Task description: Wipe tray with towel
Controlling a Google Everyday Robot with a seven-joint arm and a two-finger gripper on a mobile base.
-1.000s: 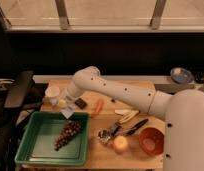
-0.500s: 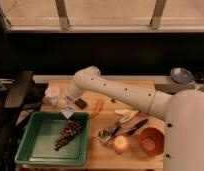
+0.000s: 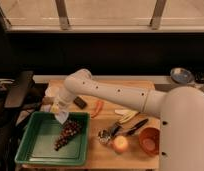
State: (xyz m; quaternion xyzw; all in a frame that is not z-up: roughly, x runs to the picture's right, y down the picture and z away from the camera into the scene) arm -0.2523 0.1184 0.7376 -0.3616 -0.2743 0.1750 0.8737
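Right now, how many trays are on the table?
1: the tray at the table's near left in view. The gripper hangs over its far rim, jaws shut on the towel. The arm could hide things behind it.

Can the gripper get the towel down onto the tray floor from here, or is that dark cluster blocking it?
Probably yes. The gripper, shut on the towel, hangs over the far rim of the tray. The dark cluster lies just below it in view, but the floor beside that looks bare.
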